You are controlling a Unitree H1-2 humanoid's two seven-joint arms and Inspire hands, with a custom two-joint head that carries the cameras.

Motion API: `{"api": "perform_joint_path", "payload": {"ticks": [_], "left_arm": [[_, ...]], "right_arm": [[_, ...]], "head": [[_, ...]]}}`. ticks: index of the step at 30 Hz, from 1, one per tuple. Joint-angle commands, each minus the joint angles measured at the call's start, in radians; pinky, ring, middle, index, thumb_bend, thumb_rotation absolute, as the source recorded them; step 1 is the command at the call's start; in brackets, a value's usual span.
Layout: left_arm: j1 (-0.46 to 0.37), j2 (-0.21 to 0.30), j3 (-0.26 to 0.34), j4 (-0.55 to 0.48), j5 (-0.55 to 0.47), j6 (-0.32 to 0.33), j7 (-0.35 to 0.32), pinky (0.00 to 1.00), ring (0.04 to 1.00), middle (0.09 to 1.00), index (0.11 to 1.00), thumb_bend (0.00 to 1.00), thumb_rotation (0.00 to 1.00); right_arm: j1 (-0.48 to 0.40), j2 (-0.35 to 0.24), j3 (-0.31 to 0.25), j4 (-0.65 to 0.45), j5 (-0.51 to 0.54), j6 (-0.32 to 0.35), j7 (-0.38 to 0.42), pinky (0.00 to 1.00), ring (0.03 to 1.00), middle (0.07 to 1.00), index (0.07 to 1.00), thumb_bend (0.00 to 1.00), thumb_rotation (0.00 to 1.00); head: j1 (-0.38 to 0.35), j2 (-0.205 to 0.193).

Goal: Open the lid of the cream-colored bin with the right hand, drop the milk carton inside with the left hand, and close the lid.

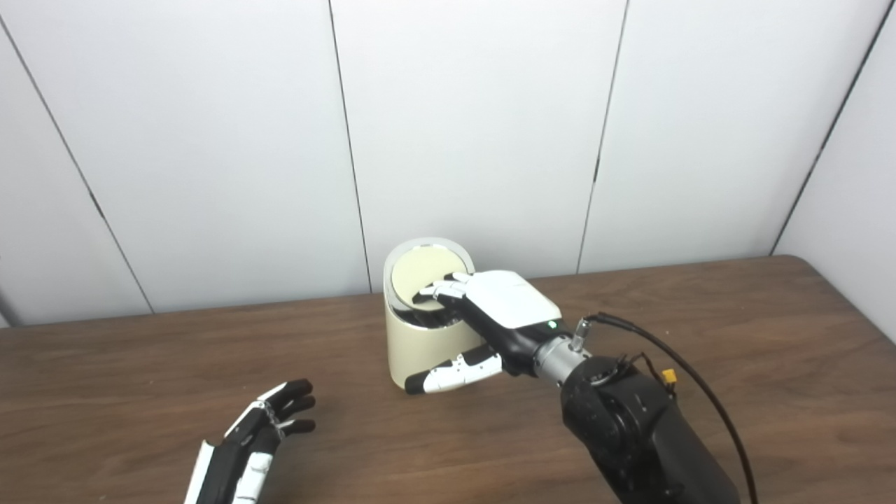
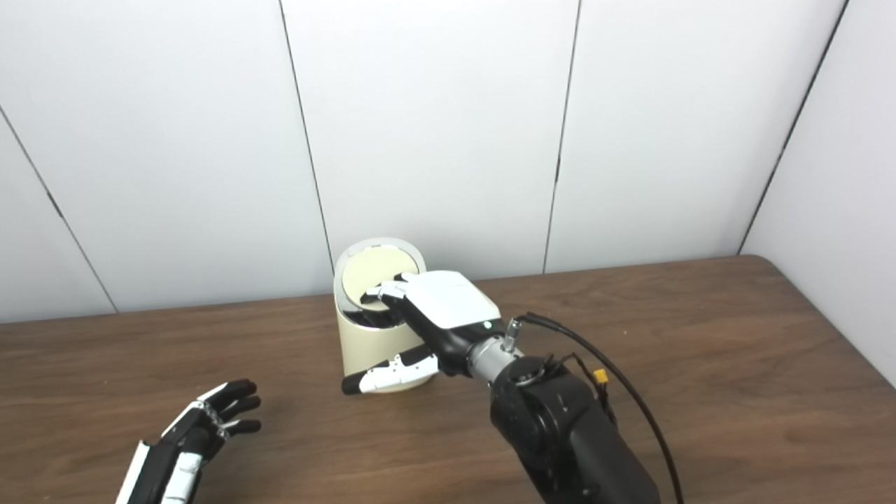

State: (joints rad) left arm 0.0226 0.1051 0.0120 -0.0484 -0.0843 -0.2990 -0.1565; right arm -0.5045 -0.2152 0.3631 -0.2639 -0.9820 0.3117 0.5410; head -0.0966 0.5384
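The cream-colored bin [image 1: 418, 350] stands near the back middle of the table. Its round lid [image 1: 428, 269] with a silver rim lies shut, the shiny rim looking dark at the front. My right hand [image 1: 508, 301] reaches over the bin from the right; its fingertips [image 1: 439, 289] rest against the lid's front edge, and the thumb [image 1: 455, 374] stretches along the bin's front wall, apart from the fingers. My left hand [image 1: 260, 435] lies low at the front left, fingers spread, holding nothing. No milk carton shows in either view.
The brown wooden table [image 1: 735, 329] runs to a white panelled wall right behind the bin. A black cable [image 1: 700, 392] loops off my right forearm over the table's right side.
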Motion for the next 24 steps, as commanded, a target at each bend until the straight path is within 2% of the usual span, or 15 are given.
{"api": "perform_joint_path", "payload": {"ticks": [1,7,17,24], "left_arm": [[0.014,-0.008,-0.003,-0.011,0.001,-0.008,0.01,0.7,0.8,0.824,0.817,0.69,0.85],[0.015,-0.01,-0.005,-0.021,-0.007,0.0,0.007,0.7,0.8,0.825,0.819,0.68,0.85],[0.019,-0.009,-0.005,-0.026,0.003,-0.002,0.008,0.69,0.8,0.828,0.823,0.69,0.86],[0.021,-0.009,-0.005,-0.022,-0.015,-0.009,0.0,0.68,0.8,0.831,0.827,0.69,0.84]], "right_arm": [[0.007,-0.008,0.011,0.072,-0.005,0.061,0.073,0.91,0.943,0.887,0.848,0.83,0.87],[0.034,-0.008,0.019,0.087,-0.019,0.048,0.048,0.86,0.915,0.869,0.834,0.83,0.87],[0.097,-0.005,0.04,0.118,-0.022,0.061,0.015,0.85,0.915,0.864,0.825,0.84,0.88],[0.123,-0.004,0.042,0.111,-0.024,0.064,0.011,0.89,0.926,0.874,0.84,0.85,0.89]], "head": [[0.0,0.001],[0.006,0.004],[0.006,0.007],[0.009,0.01]]}}
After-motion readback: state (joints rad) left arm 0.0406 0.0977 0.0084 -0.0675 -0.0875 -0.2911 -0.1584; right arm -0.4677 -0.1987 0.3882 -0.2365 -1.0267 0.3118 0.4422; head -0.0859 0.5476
